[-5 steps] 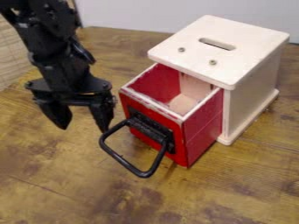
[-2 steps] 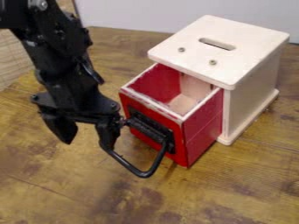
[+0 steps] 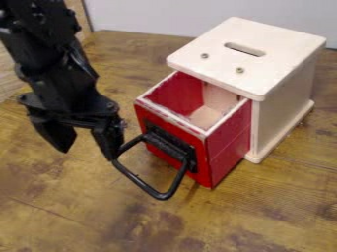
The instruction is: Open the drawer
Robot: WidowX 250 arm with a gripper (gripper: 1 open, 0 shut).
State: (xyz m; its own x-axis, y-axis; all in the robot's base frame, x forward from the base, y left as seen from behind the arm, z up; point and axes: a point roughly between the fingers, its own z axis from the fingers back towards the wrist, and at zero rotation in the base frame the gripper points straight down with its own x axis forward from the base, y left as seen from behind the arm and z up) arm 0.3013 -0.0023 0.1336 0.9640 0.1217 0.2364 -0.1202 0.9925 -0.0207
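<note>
The red box-shaped drawer (image 3: 198,126), with its pale wood lining showing, stands partly pulled out of the cream-white wooden cabinet box (image 3: 270,84), towards the front left of the picture. A good part of its inside is already open to view, so I would say the job is largely done, though the drawer could perhaps slide out further. From its front a large black rectangular loop handle (image 3: 148,167) slopes down and sticks out above the worn wooden table (image 3: 263,212), its long side running roughly across the drawer's face.

The black gripper (image 3: 82,138) hangs just left of the drawer, pointing steeply down. Its two fingers (image 3: 108,144) are spread wide with nothing between them. The nearer one is over the far corner of the loop, and from this angle I cannot tell whether it touches the bar or merely passes in front. What matters for any further pull is that the drawer and its handle lie to the gripper's right and a little nearer the camera, while the drawer's line of travel points out towards the lower left. The fingers would have to hook inside the loop and draw that way.

On top of the cabinet there is a dark slot and two small dots. I can read no brand, label or writing anywhere.
</note>
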